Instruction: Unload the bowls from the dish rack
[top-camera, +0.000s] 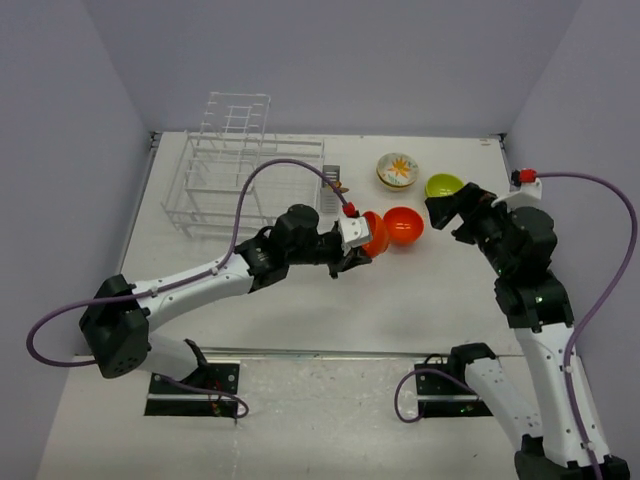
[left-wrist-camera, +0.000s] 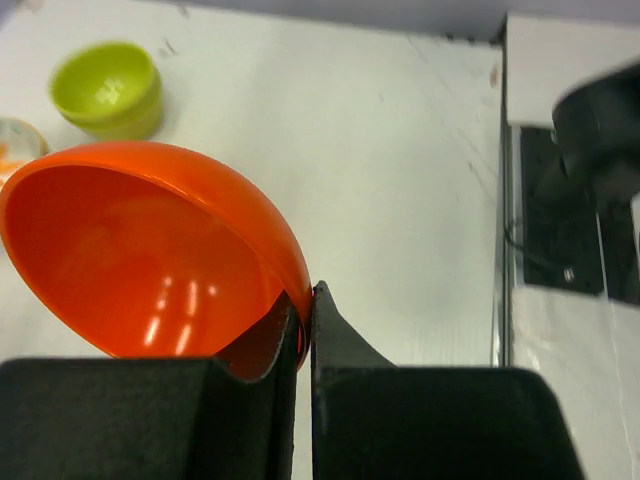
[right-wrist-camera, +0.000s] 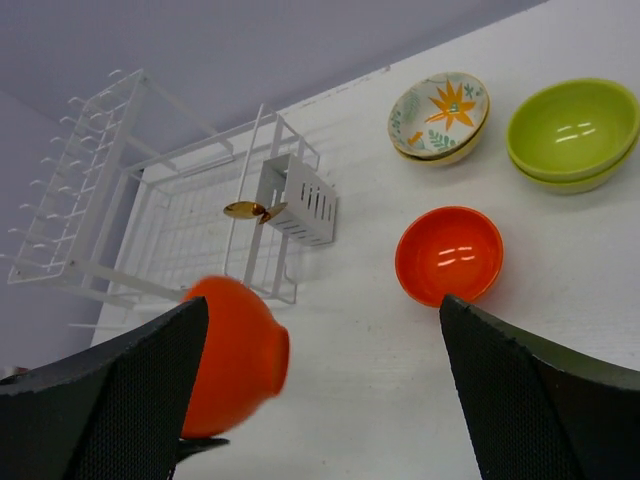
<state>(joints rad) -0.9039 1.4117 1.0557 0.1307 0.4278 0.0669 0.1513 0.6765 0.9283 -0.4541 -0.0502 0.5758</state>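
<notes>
My left gripper (top-camera: 361, 249) is shut on the rim of an orange-red bowl (top-camera: 376, 233) and holds it tilted on its side above the table; the left wrist view shows the rim pinched between the fingers (left-wrist-camera: 308, 312). A second orange-red bowl (top-camera: 404, 225) sits upright on the table just right of it. A cream flower bowl (top-camera: 397, 170) and lime-green bowls (top-camera: 444, 185) stand behind. My right gripper (top-camera: 443, 211) is open and empty, hovering over the green bowls. The white dish rack (top-camera: 238, 172) at back left shows no bowls in it.
A grey cutlery caddy (right-wrist-camera: 301, 199) hangs on the rack's right end with a small gold item (right-wrist-camera: 245, 210) beside it. The table's right edge and a metal strip (left-wrist-camera: 500, 220) show in the left wrist view. Purple walls enclose the table.
</notes>
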